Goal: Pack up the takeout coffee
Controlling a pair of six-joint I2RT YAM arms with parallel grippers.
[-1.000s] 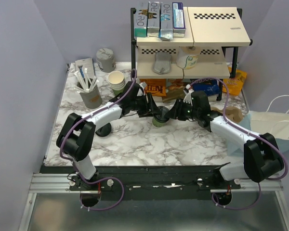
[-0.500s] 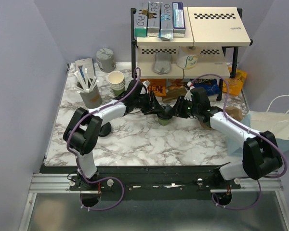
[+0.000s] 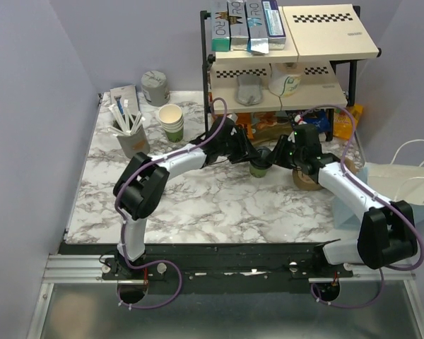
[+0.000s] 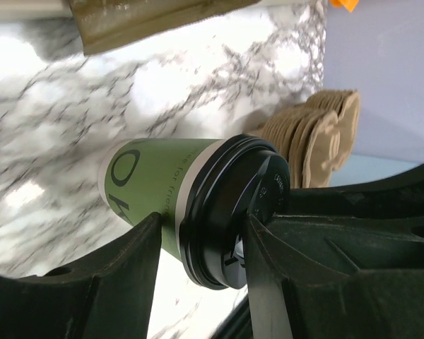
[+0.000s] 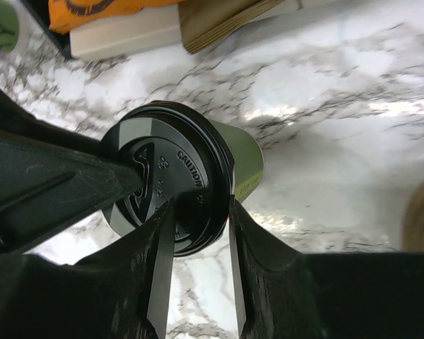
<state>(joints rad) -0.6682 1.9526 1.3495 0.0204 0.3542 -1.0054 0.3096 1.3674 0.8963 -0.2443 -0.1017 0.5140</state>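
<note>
Where the two arms meet in front of the shelf rack (image 3: 311, 103), the takeout coffee (image 3: 260, 168) stands upright toward the back of the marbled worktop (image 3: 198, 205). It is a small green paper cup with a black lid. The left gripper (image 4: 201, 265) has its jaws at middling width, holding the cup: one finger presses the green side just below the lid, and the other bears on the lid's edge. The right gripper (image 5: 196, 265) comes from the opposite side, its narrow jaws straddling a short stretch of the lid's rim. Its wrist view is too steep to tell whether they actually pinch it. A stack of brown pulp trays (image 3: 307, 176) sits just beside the cup on the right, and a white paper bag (image 3: 403, 180) lies farther right, past the worktop's edge.

The step in hand looks like a shared carry or handover on the way to packing. To do it well, one gripper should bear the cup by its paper wall, not by the lid, which could pop off. The cup should travel upright and slowly, and one gripper should let go only once the other is secure.
</note>
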